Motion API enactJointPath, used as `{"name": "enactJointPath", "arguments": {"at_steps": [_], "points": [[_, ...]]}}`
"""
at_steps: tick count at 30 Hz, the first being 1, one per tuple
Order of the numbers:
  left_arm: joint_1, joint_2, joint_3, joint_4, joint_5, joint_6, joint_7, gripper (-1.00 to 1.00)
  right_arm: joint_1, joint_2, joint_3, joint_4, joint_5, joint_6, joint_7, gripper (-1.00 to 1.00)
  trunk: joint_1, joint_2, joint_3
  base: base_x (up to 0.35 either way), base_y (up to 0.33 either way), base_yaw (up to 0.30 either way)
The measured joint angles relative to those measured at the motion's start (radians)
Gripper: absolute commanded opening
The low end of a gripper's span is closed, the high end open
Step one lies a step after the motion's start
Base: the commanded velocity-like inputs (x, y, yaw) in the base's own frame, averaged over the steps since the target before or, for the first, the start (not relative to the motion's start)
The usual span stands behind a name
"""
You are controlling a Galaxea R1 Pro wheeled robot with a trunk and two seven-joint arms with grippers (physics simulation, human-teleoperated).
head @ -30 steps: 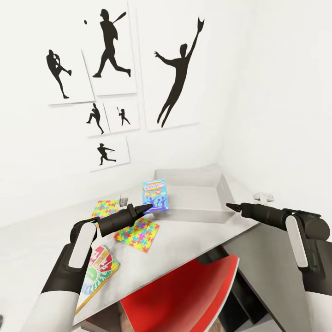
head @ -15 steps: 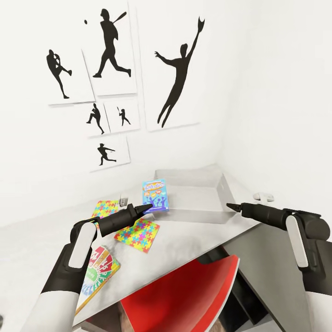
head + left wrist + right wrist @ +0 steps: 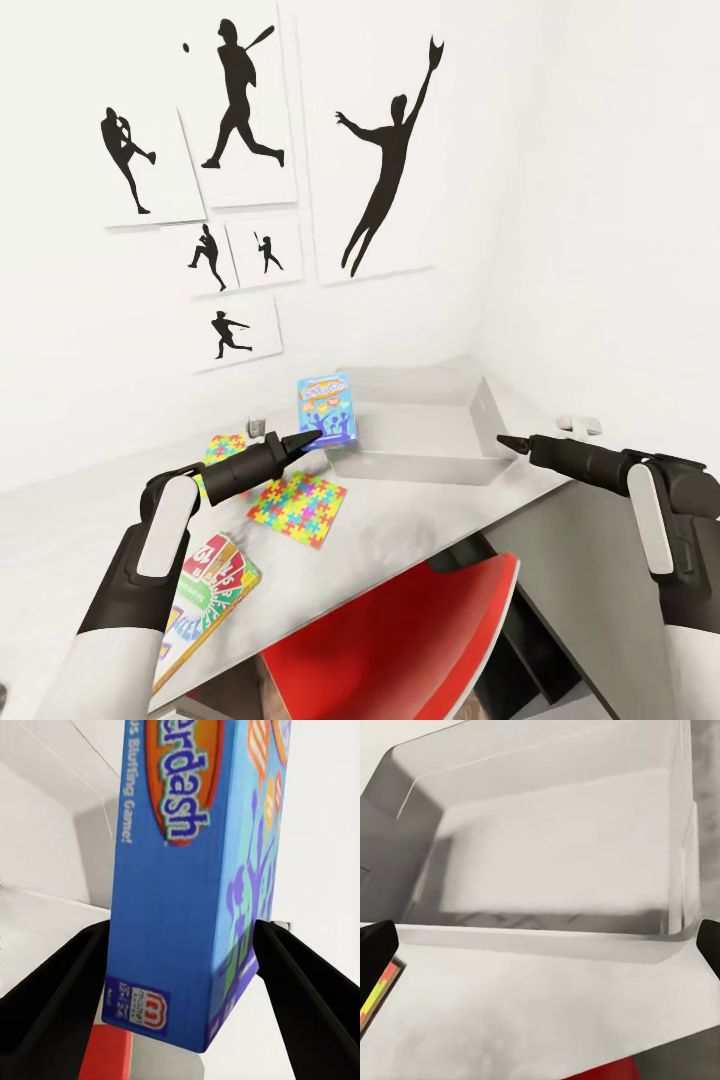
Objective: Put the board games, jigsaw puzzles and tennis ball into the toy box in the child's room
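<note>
Head view: the left hand (image 3: 308,437) is holding the small blue board game (image 3: 327,409) upright by its lower edge, raised over the near left corner of the toy box (image 3: 478,400). In the left wrist view the two dark fingers (image 3: 56,997) are pressing against opposite sides of the blue board game (image 3: 187,885), so this hand is clamped on it; the printed face is turning slightly to one side, and part of the title lettering is reading along the box.

The toy box is sitting on the pale bench (image 3: 420,515) close to the room's corner, its floor showing bare in the right wrist view (image 3: 559,847). The right hand (image 3: 505,440) is hovering beside the near right corner of the toy box, touching nothing; in the right wrist view its fingertips (image 3: 376,949) are standing wide apart at the picture's two edges, with the near wall of the tray between them.

One jigsaw puzzle (image 3: 297,508) is lying flat on the bench below the left forearm; a second jigsaw puzzle (image 3: 222,447) is lying farther back, partly hidden by the arm. The Skip-Bo box (image 3: 205,600) is resting at the bench's near edge beside the left arm. A red chair (image 3: 400,640) is standing under the bench edge, and black silhouette posters (image 3: 240,100) are hanging on the white wall
</note>
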Motion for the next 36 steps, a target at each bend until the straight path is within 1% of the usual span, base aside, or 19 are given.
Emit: {"name": "enactJointPath", "arguments": {"at_steps": [31, 33, 36], "points": [[0.0, 0.0, 0.0, 0.0, 0.0, 0.0, 0.0, -1.0, 0.0, 0.0, 0.0, 0.0, 0.0, 0.0, 0.0, 1.0, 0.0, 0.0, 0.0, 0.0, 0.0, -0.002], [0.002, 0.001, 0.004, 0.004, -0.008, 0.001, -0.003, -1.0, -0.001, 0.001, 0.006, -0.006, 0.003, 0.0, -0.003, 1.0, 0.0, 0.0, 0.0, 0.0, 0.0, -0.075], [-0.014, 0.001, 0.013, -0.013, 0.018, 0.003, -0.002, -1.0, 0.009, 0.001, -0.001, -0.023, 0.001, 0.0, -0.004, 1.0, 0.0, 0.0, 0.0, 0.0, 0.0, -0.153]]}}
